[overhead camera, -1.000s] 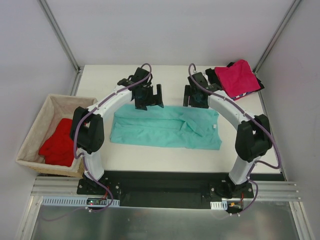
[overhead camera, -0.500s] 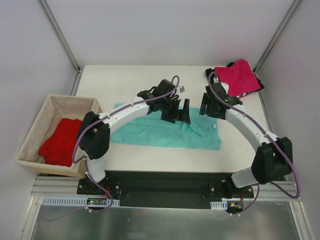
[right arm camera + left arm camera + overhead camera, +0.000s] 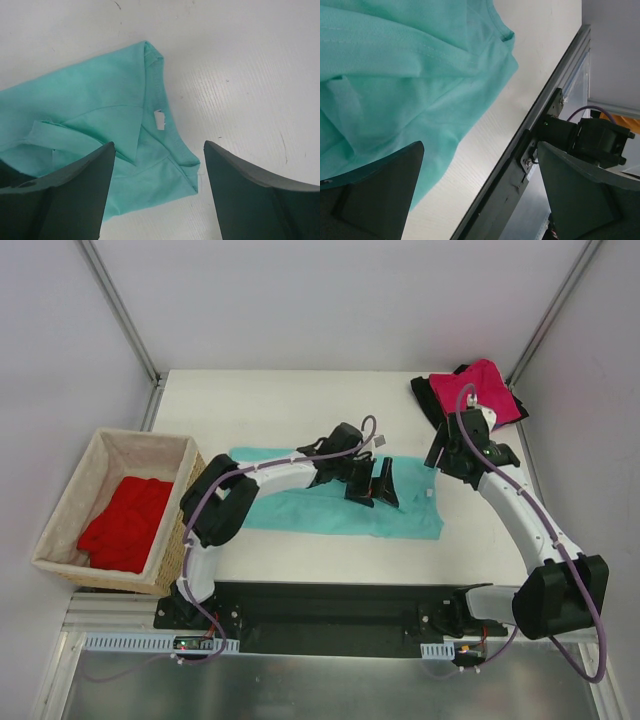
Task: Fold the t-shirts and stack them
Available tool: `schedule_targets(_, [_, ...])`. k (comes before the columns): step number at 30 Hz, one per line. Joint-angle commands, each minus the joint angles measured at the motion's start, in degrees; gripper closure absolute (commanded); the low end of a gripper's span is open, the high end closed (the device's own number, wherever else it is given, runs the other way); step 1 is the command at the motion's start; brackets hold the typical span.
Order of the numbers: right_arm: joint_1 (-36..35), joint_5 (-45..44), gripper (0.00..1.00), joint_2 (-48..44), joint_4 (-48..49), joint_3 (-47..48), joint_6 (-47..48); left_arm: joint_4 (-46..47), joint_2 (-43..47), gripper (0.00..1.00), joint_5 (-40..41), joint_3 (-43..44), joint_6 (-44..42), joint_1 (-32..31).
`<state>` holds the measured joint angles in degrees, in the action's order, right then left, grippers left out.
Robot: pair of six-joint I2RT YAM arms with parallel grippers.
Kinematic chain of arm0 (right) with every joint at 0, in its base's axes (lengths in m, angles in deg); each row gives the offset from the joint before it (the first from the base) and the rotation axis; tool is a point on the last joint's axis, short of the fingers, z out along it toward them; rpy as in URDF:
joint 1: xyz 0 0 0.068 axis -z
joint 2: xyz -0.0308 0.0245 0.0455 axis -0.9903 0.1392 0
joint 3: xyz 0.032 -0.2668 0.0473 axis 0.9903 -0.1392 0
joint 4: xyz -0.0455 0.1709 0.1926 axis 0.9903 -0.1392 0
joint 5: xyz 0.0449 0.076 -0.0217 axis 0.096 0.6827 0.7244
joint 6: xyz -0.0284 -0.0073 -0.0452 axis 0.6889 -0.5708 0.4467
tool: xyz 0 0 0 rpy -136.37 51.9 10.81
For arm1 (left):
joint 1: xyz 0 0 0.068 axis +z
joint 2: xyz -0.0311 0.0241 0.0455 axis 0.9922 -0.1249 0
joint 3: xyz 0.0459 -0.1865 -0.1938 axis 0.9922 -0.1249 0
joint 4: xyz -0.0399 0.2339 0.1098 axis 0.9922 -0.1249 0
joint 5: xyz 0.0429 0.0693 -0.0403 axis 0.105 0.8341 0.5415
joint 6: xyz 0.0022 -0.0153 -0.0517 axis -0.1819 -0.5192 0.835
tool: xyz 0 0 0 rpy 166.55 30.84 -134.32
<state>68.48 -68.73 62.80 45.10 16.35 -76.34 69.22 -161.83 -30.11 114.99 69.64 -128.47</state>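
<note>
We see both arms have swung right: left tool (image 3: 372,483) over the teal shirt (image 3: 300,508) lying on the worktop (image 3: 250,400), right tool (image 3: 452,456) at its right end, both wide and empty. We judge a fold comes next. The right wrist and top views show the white label (image 3: 159,119); only the top, the pink shirt (image 3: 478,390).

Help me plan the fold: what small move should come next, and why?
Probably lower the open left claw and right claw onto the right end of the teal t-shirt and pinch it: both hover there empty, and a crosswise fold remains.
</note>
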Motion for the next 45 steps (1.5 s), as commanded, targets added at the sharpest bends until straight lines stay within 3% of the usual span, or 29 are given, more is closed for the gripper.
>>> schedule_targets(1, [0.25, 1.45, 0.24, -2.45, -0.04, -0.38, -0.05, 10.65, -4.83, 0.03, -5.17, 1.31, 2.17, 0.21])
schedule_targets(7, [0.86, 1.71, 0.24, -2.72, 0.14, -1.09, 0.91, 15.94, -7.74, 0.03, -6.93, 2.1, 4.63, 0.82])
schedule_targets(21, [1.48, 3.38, 0.24, -2.72, 0.75, -0.82, 1.26, 14.79, -6.86, 0.03, -7.45, 3.42, 3.4, 3.11])
schedule_targets(36, [1.48, 3.56, 0.24, -3.69, 0.93, -1.88, 1.71, 31.04, -14.85, 0.04, -10.88, -0.18, 11.66, 6.19])
schedule_targets(45, [1.48, 4.0, 0.24, -3.78, 1.19, -2.05, 1.62, 30.18, -11.17, 0.04, -11.06, -2.11, 10.87, 6.19])
